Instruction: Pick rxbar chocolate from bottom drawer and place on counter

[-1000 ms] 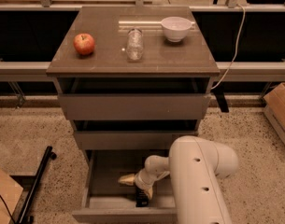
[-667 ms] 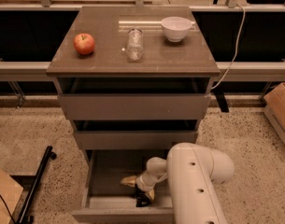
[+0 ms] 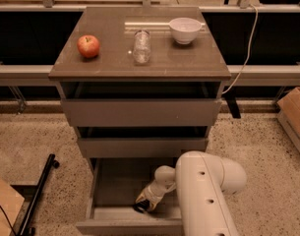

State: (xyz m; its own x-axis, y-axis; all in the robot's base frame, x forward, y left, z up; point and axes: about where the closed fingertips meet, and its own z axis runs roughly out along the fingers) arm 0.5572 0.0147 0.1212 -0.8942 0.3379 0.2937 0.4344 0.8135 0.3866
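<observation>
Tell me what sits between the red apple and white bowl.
A clear glass jar, in camera view; the pincer is inside the grey-brown bottom drawer.

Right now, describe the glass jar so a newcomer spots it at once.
The gripper is down in the bottom drawer; look above, on the counter topping the cabinet. The glass jar stands between a red apple and a white bowl, the only see-through thing.
</observation>
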